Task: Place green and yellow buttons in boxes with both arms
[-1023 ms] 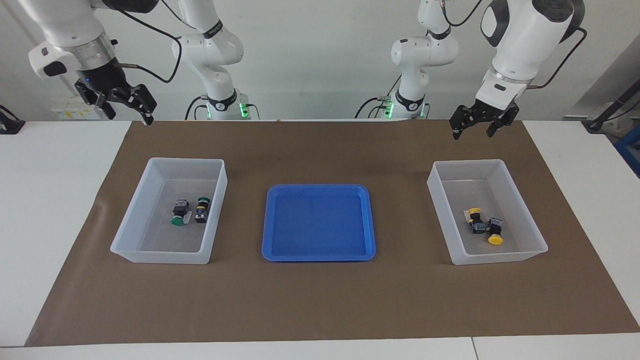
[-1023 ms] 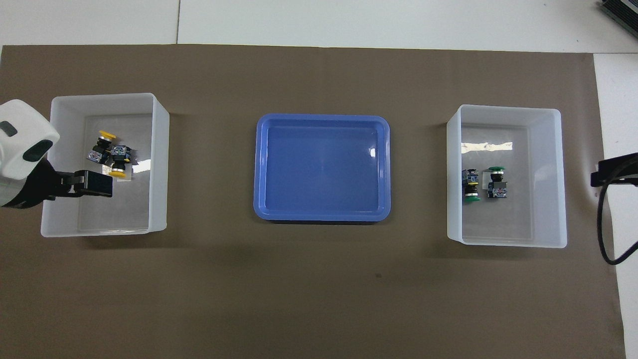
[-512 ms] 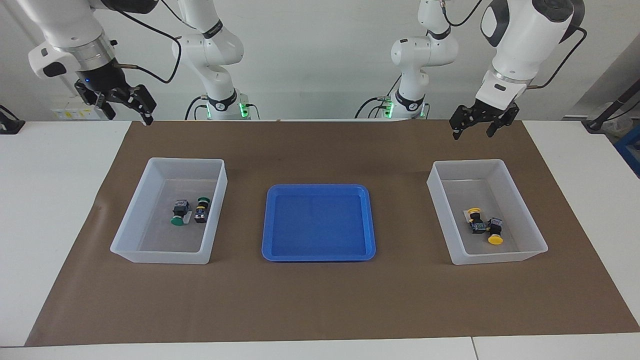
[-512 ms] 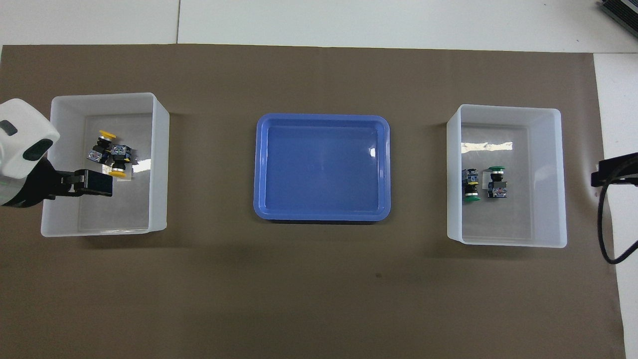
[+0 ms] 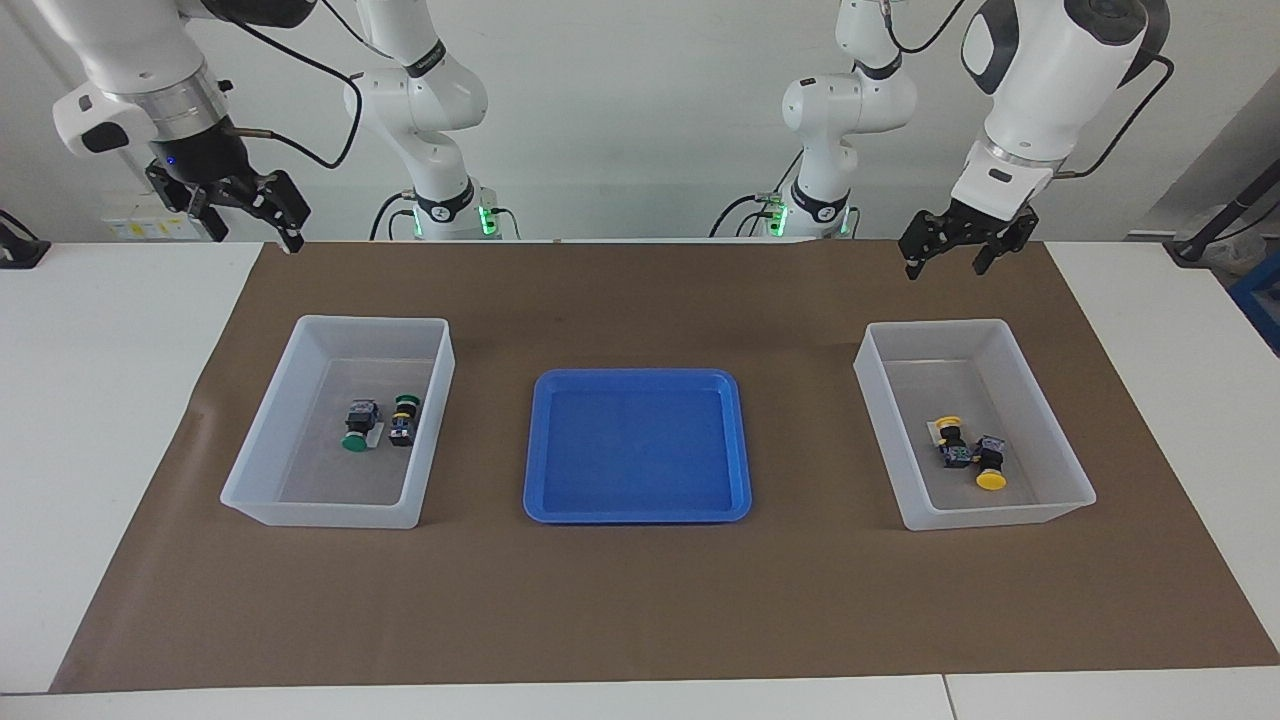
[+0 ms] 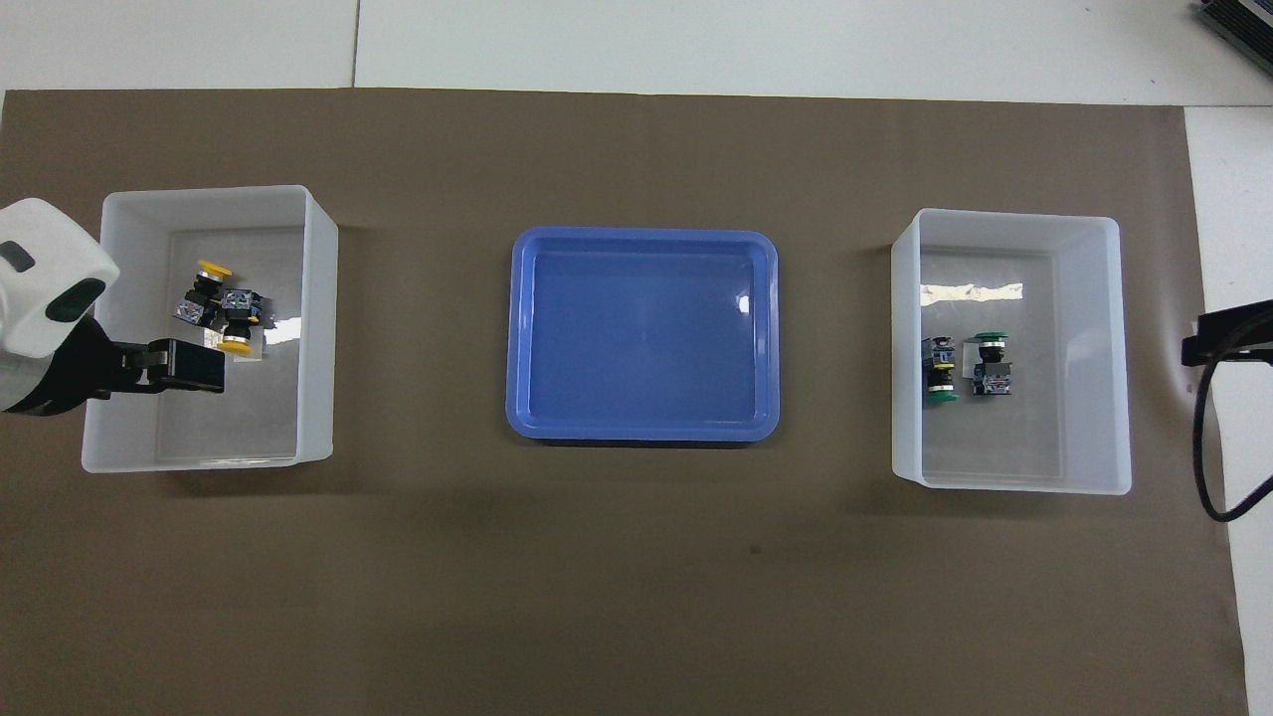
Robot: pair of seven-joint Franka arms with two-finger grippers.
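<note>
Broadly, the table is covered by a brown paper mat (image 5: 640,600), and on it three containers are set in a row: a shallow blue tray (image 5: 637,512) in the middle, bare inside, and a translucent white box toward each end. In the box toward the right arm's end (image 5: 300,500) the two green buttons (image 5: 378,424) are found lying on their sides, close beside each other; in the box toward the left arm's end (image 5: 1000,516) the two yellow buttons (image 5: 968,455) are seen tipped over and touching. The task is therefore judged to be complete as things lie. The right gripper (image 5: 250,215) is held high over the mat's corner toward its own end of the table, its claw spread and nothing carried; the left gripper (image 5: 950,250) is raised over the mat near its box, likewise spread and bare. The buttons are judged light, rigid and not fragile; the rounded caps may slip, so the squarer black body is thought the better place for a hold.
</note>
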